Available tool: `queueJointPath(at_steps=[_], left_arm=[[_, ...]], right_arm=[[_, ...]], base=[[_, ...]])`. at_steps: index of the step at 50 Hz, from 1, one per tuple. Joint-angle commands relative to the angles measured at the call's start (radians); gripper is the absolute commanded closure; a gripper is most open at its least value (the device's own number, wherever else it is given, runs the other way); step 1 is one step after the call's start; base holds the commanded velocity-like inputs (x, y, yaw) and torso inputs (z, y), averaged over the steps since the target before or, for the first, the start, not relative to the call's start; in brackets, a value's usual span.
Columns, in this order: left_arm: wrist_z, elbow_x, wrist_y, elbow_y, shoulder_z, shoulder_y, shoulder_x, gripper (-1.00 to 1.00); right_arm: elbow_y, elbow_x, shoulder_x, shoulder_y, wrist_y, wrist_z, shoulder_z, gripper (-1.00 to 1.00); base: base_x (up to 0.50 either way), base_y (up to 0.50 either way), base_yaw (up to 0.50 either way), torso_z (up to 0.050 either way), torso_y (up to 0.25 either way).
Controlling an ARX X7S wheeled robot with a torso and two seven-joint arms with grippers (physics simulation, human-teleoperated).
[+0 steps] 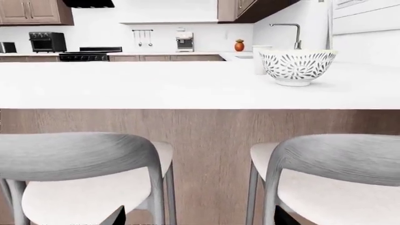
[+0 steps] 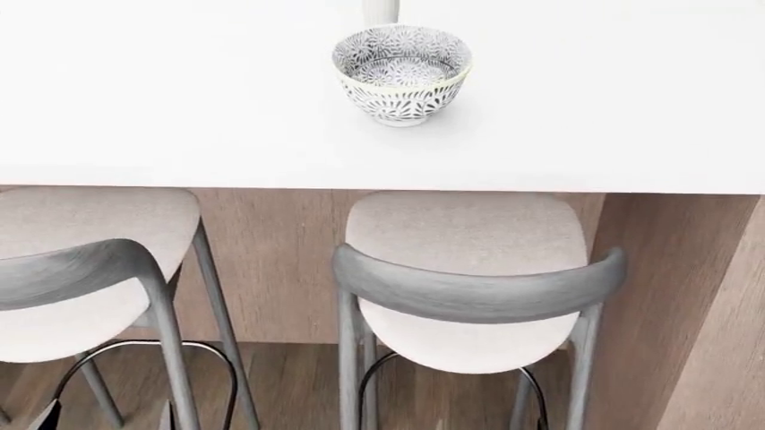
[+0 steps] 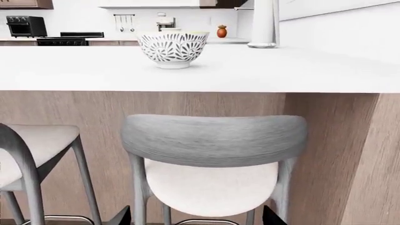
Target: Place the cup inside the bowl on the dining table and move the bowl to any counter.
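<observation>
Left wrist view
- Bowl (image 1: 297, 67): one, upright on the dining table (image 1: 156, 84), well in from the near edge.
- Cup (image 1: 261, 59): one, pale, just behind the bowl, half hidden by it.
- Stools (image 1: 81, 164): two, tucked under the table edge.
- Left fingers (image 1: 115, 218): dark tips only at the frame's bottom; wide apart, holding nothing.
- Counter (image 1: 181, 54): one run along the far wall.

Head view
- Bowl (image 2: 402, 73): one, empty. Cup (image 2: 382, 11): one, cut off by the frame.
- Stools (image 2: 478, 296): two.
- Grippers: dark fingertips just in view at the bottom edge.
- Risk: stool backs stand between arms and table; a rising arm may catch one.

Right wrist view
- Bowl (image 3: 172, 48): one. Cup (image 3: 263, 26): one, almost wholly hidden behind the bowl, only its top showing.
- Right fingers (image 3: 273, 216): two tips, spread, empty.
- Risk: the cup may tip if nudged.
</observation>
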Motion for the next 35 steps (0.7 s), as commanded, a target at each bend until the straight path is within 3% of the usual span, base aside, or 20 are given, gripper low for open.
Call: queueJointPath(at_steps=[1,14,24,35], left_arm=[[-0.004,-0.012,0.005,0.000,-0.004,0.004,0.000,-1.00],[-0.002,-0.027,-0.077,-0.007,0.025,-0.025,0.008,-1.00],[-0.081,-0.171,-0.511,0.281,-0.032,-0.235,-0.064,-1.00],[-0.059,-0.368,-0.933,0.329,-0.047,-0.680,-0.079,-1.00]], right_arm=[[0.001,0.011,0.000,-0.002,-0.008,-0.004,-0.001,-1.00],[-0.007,0.000,0.003,0.008,0.007,0.006,-0.011,-1.00],[-0.375,0.124,0.106,0.196,0.447,0.132,0.069,-1.00],[-0.519,0.396,0.181,0.636,0.957,0.180,0.145,-1.00]], base=[[0.00,0.00,0.00,0.000,0.000],[0.00,0.00,0.00,0.000,0.000],[0.00,0.00,0.00,0.000,0.000],[0.00,0.00,0.00,0.000,0.000]])
